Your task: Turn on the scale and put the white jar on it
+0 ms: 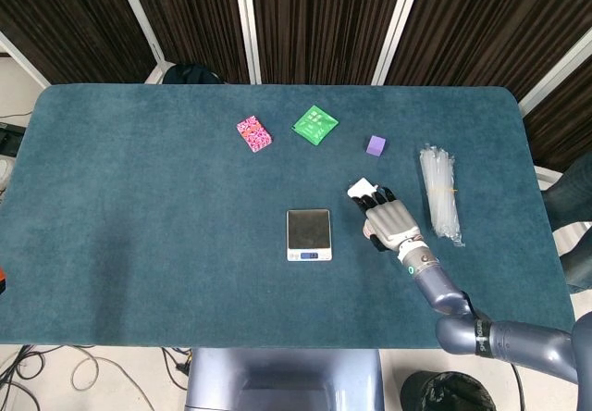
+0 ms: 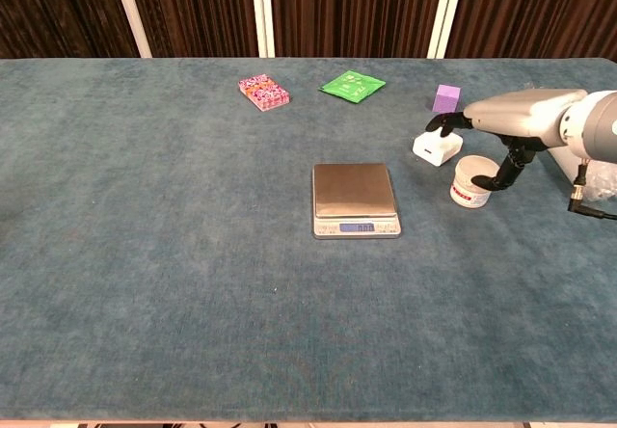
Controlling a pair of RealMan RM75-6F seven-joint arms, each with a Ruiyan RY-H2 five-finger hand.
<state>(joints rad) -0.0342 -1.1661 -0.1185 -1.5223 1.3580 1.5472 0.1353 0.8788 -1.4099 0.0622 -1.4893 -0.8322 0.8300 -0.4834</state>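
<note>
The silver scale (image 2: 355,195) sits mid-table with its blue display (image 2: 358,227) lit; it shows in the head view too, scale (image 1: 308,233). The white jar (image 2: 471,181) with a red label stands upright to the right of the scale. My right hand (image 2: 501,120) hovers flat just above the jar with its fingers stretched leftward and its thumb hanging by the jar's right side. It holds nothing. From the head camera the right hand (image 1: 388,219) hides the jar. My left hand is out of sight.
A white box (image 2: 436,146) lies under the fingertips, left of the jar. A purple cube (image 2: 445,98), green packet (image 2: 352,86) and pink packet (image 2: 264,92) sit further back. A clear bag of straws (image 1: 440,193) lies at the right.
</note>
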